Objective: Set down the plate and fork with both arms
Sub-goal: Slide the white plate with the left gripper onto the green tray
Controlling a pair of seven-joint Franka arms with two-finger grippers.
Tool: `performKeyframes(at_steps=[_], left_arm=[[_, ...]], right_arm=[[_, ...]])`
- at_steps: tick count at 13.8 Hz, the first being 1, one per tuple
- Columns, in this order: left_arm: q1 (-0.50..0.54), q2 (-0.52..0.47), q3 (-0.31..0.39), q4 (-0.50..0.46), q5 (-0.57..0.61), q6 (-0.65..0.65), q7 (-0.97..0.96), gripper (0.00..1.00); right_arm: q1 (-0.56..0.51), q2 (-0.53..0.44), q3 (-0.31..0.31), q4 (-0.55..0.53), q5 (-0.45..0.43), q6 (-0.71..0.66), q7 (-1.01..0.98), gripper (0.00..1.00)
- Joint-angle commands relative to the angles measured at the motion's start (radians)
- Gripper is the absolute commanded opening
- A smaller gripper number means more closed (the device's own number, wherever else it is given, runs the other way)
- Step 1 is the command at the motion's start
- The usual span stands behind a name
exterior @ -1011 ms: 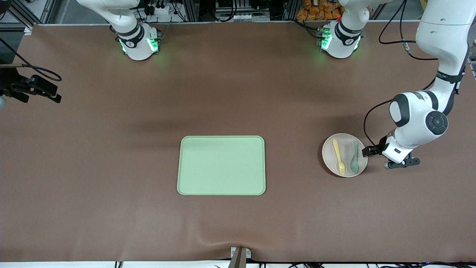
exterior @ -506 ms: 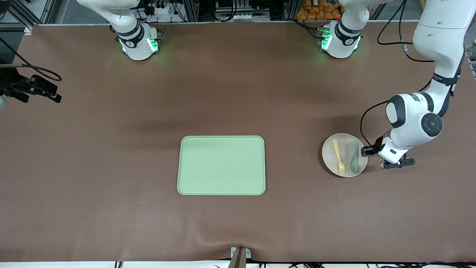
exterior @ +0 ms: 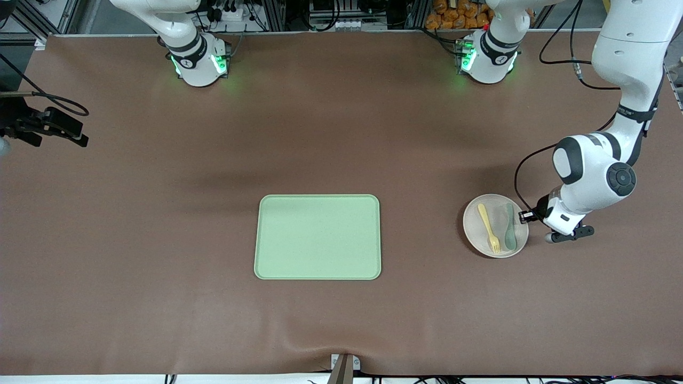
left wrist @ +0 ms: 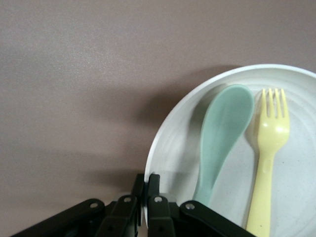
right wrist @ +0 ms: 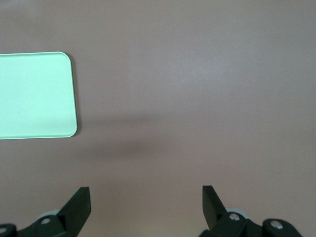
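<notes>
Front view: left gripper (exterior: 527, 215) is clamping the plate (exterior: 480, 237) by its rim at the left arm's end of the table | fork (exterior: 487, 226) and teal spoon (exterior: 509, 226) are lying in it | right gripper (right wrist: 146, 205) is waiting, fingers spread, over bare table | step: plate grasp | next: probably carrying it level to the green tray (exterior: 318, 237), lest the cutlery slide.
</notes>
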Motion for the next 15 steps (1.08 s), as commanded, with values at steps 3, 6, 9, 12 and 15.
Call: performKeyframes(at_steps=[3, 6, 9, 12, 15], left_arm=[[0.011, -0.008, -0.094, 0.004, -0.055, -0.001, 0.007, 0.00], [0.005, -0.016, -0.209, 0.042, -0.128, -0.003, -0.016, 0.00], [-0.041, 0.021, -0.292, 0.119, -0.131, -0.004, -0.065, 0.00], [-0.209, 0.093, -0.281, 0.213, -0.121, -0.004, -0.172, 0.00], [-0.291, 0.183, -0.281, 0.346, -0.113, -0.004, -0.236, 0.00]], right_arm=[[-0.002, -0.008, -0.004, 0.002, 0.016, -0.012, -0.013, 1.00], [-0.003, -0.008, -0.006, 0.002, 0.016, -0.012, -0.013, 1.00], [-0.002, -0.008, -0.006, 0.002, 0.016, -0.010, -0.013, 1.00], [-0.002, -0.008, -0.008, 0.002, 0.016, -0.012, -0.013, 1.00], [-0.002, -0.008, -0.006, 0.002, 0.016, -0.010, -0.013, 1.00]])
